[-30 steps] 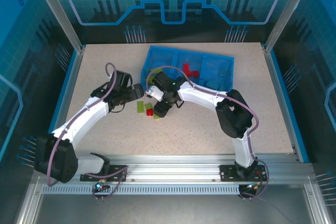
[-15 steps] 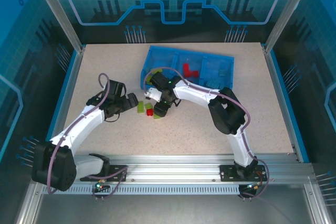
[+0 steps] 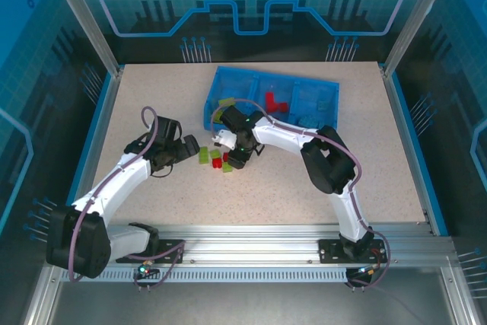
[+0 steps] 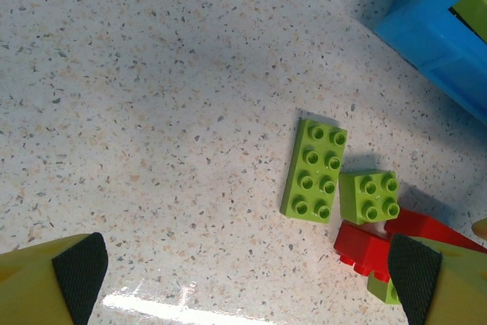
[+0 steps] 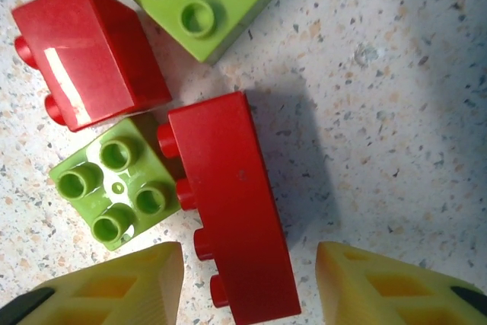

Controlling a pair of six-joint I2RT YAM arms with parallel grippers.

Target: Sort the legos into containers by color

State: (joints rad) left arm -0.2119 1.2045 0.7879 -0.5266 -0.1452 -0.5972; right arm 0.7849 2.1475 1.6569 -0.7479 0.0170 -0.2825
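Finds the left gripper (image 4: 247, 270) spread wide above the speckled table (image 4: 152, 74), left of a long lime brick (image 4: 314, 167) and a square lime brick (image 4: 369, 196). Sees the right gripper (image 5: 249, 283) part-open astride a long red brick (image 5: 232, 203) lying on its side, unclamped. Places the blue tray (image 4: 434, 32) at the back of the table, red legos (image 3: 272, 100) in its middle compartment.

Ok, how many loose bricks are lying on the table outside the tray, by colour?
Lime green bricks: 3 (one long, two small square)
Red bricks: 2
Total: 5
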